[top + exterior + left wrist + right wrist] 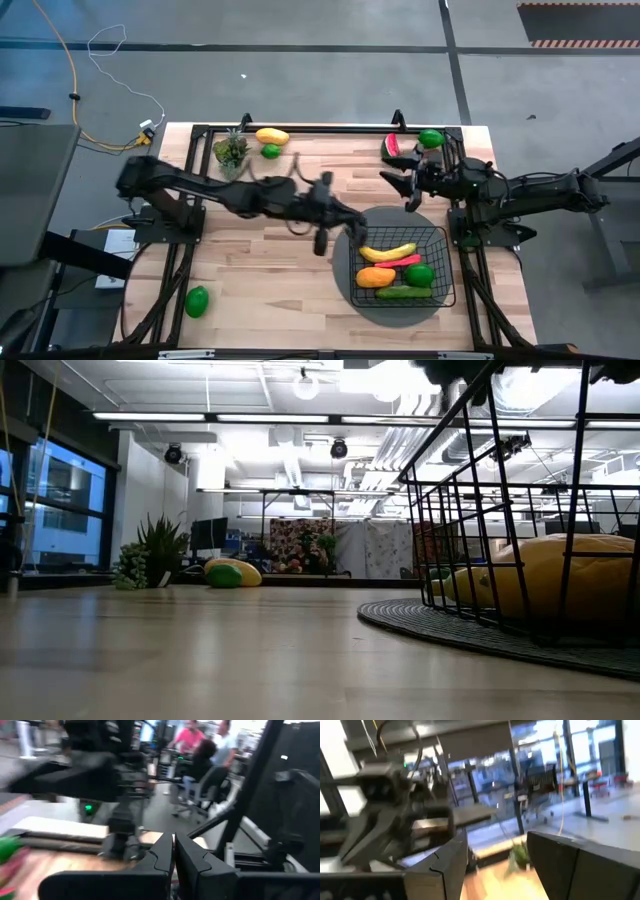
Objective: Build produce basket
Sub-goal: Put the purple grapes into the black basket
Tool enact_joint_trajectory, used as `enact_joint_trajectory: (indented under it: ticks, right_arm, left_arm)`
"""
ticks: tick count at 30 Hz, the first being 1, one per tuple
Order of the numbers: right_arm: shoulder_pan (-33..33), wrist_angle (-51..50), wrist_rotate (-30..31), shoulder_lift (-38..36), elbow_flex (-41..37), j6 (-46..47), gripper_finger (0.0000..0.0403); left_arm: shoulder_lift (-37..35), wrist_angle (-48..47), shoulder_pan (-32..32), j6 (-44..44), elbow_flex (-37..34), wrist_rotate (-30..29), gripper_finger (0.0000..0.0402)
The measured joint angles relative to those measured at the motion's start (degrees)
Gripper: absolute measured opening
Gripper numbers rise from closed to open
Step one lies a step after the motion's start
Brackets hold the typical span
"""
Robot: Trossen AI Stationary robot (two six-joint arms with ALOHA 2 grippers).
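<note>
lime, near-left corner [197, 301]: lone green one on the counter [270, 250], well apart from everything else.
left arm: reaches from the left edge across mid-counter, blurred in the high view.
pineapple top [231, 152]: spiky green bit at the far edge; also in the low view, far left.
mango + lime, far edge: yellow-orange mango [271, 136] w/ a small lime [270, 151] just beside it, right of the pineapple.
left claw [320, 241]: over the far-left edge of the mat, nothing in it. Fingers [163, 854] pressed together in the left wrist view, no gap.
grey mat [352, 223]: round, right half of counter, under the basket.
basket [441, 262]: black wire, sits on the mat, near-right part of counter. Fills the right side of the low view.
produce in basket: banana [388, 252] across the top, red chili [399, 262] under it, orange mango [375, 277] left, lime [419, 274] right, cucumber [405, 293] along the near side. 5 pcs.
watermelon slice [391, 146]: far-right of counter, outside the basket.
right claw [399, 187]: above the counter btwn watermelon and basket's far rim. Fingers [451, 866] stand partly apart, clear gap, empty.
lime by far-right corner [430, 138]: just right of the watermelon.
right arm: comes in from the right edge, lying along the far-right side.
room: ppl seated at desks beyond, seen in the left wrist view, blurred.
</note>
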Motion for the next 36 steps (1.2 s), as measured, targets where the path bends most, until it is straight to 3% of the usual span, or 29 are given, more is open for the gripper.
enact_joint_trajectory:
  ticks: [9, 15, 22, 36]
  right_arm:
    - [0.0, 4.7, 1.1, -3.1, 0.0, -3.9, 0.0188]
    - [0.0, 4.4, 1.1, -7.7, 0.0, -4.2, 0.0188]
    - [0.0, 1.1, 1.1, -11.2, 0.0, -3.7, 0.0188]
    - [0.0, -3.0, 1.1, -11.1, 0.0, -2.3, 0.0188]
  left_arm:
    - [16.1, -0.1, -0.3, 1.8, 18.8, 11.5, 0.0]
    - [22.7, -4.8, -0.3, 3.0, 26.4, 12.4, 0.0]
    - [25.5, -11.4, -0.3, 4.8, 28.3, 12.4, 0.0]
    - [27.3, -21.5, -0.1, 7.8, 28.5, 11.6, 0.0]
